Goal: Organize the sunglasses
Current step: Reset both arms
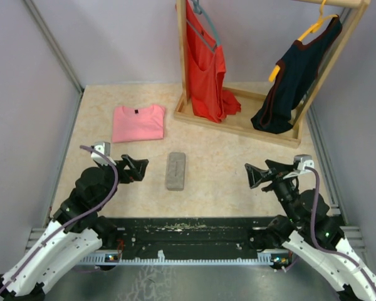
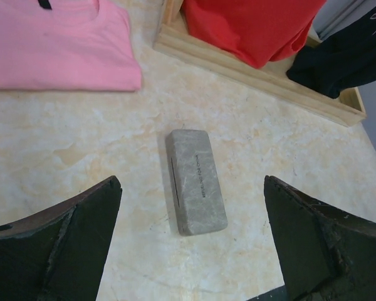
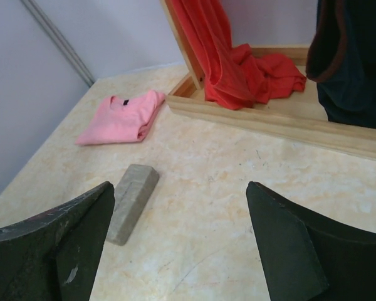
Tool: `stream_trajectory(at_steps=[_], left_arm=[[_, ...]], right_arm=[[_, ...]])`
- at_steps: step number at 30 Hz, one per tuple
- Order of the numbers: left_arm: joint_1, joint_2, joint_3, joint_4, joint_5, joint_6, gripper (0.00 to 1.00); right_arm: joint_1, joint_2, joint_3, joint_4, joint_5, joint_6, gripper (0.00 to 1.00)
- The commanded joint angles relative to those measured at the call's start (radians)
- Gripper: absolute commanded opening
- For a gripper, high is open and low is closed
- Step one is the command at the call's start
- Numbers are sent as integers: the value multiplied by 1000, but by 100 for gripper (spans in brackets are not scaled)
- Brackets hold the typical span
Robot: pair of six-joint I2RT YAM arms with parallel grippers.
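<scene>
Currently left tool (image 1: pixel 140 169) and right tool (image 1: pixel 250 176) gape wide, empty, either side of the closed grey case (image 1: pixel 175 170); sunglasses not visible; risk: a low sweep clips the case.

No word, brand or number can be read anywhere. The only lettering is a single line of small dark print (image 2: pixel 201 177) running lengthwise along the lid of the grey textured glasses case (image 2: pixel 197 207). In the left wrist view it is too fine and blurred to make out, and in the other two views it does not show as letters at all. The folded pink T-shirt (image 2: pixel 56 53) has a small black tag (image 2: pixel 44 4) at its collar, and no writing can be made out on it.
</scene>
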Motion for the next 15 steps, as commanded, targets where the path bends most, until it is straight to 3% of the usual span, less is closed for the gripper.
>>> stream_trajectory(at_steps=[1, 15], left_arm=[[2, -41, -36, -62, -24, -81, 100], [2, -54, -73, -113, -61, -114, 100]], right_arm=[[-5, -57, 2, -34, 71, 54, 88], [-5, -32, -16, -23, 61, 59, 91]])
